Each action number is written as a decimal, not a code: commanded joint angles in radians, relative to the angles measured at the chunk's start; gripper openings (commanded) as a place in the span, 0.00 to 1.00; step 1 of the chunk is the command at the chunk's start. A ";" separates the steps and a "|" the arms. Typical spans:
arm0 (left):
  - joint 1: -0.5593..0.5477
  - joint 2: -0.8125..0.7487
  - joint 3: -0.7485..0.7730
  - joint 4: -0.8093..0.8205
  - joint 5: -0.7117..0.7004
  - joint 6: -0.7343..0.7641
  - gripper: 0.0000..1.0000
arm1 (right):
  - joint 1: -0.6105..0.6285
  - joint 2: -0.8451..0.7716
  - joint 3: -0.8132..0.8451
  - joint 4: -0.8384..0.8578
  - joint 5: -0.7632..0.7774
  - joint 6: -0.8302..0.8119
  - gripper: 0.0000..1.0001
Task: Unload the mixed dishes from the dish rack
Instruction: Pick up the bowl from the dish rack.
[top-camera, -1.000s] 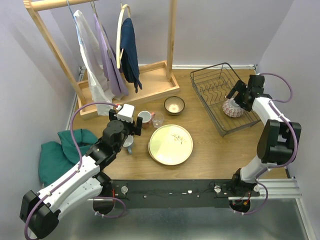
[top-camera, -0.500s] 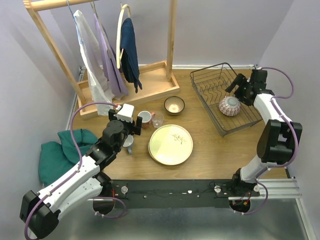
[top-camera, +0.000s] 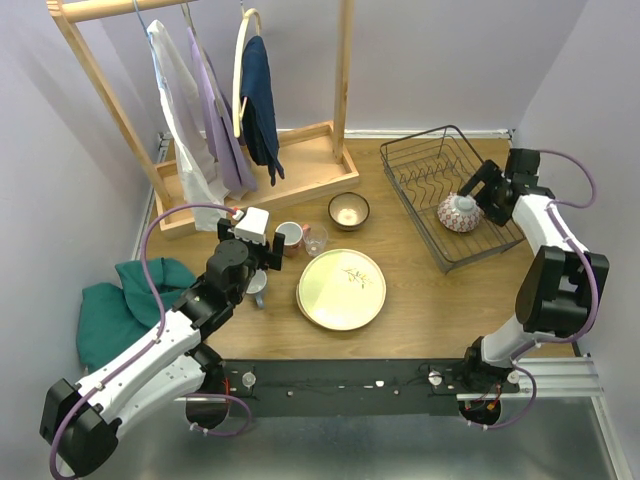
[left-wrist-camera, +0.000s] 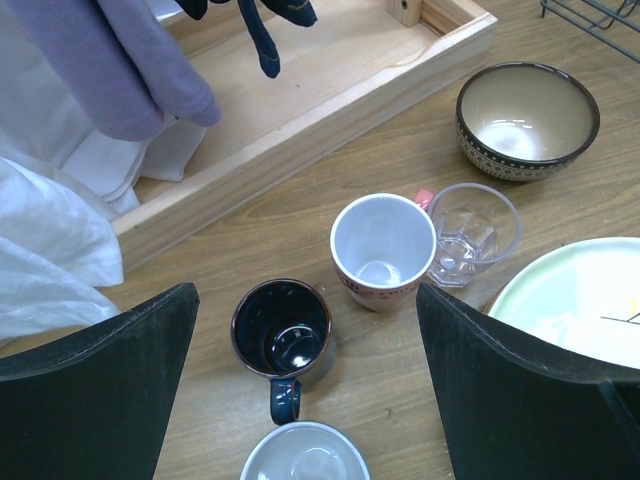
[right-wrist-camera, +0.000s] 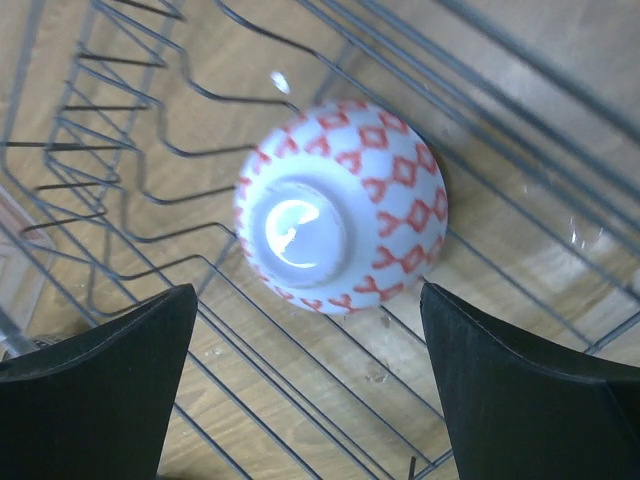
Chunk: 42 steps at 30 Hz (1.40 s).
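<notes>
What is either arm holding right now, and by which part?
Nothing is held. The right gripper hangs with jaws open near the upturned patterned bowl in the dish rack; the left gripper, jaws open, hangs over the mugs.

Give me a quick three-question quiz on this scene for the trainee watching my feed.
1. True or false: two plates stand in the dish rack.
2. How does the patterned bowl lie in the rack? A upright; B upside down; C on its side.
3. Fill in: the right gripper, facing the bowl, is ___.
Key: 1 false; 2 B; 3 open.
</notes>
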<state>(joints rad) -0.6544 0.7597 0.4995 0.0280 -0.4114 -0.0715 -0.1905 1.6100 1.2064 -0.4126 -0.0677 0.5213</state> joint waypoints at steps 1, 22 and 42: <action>0.006 0.007 0.034 0.020 -0.017 -0.005 0.99 | -0.015 -0.012 -0.056 0.006 -0.035 0.155 1.00; 0.007 -0.005 0.039 0.010 -0.009 -0.007 0.99 | -0.113 0.076 -0.199 0.169 -0.089 0.499 1.00; 0.012 0.006 0.039 0.010 -0.003 -0.005 0.99 | -0.119 0.120 -0.315 0.339 -0.147 0.520 1.00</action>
<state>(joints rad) -0.6483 0.7631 0.5106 0.0208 -0.4107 -0.0719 -0.3099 1.6871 0.9260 -0.0517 -0.2138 1.0473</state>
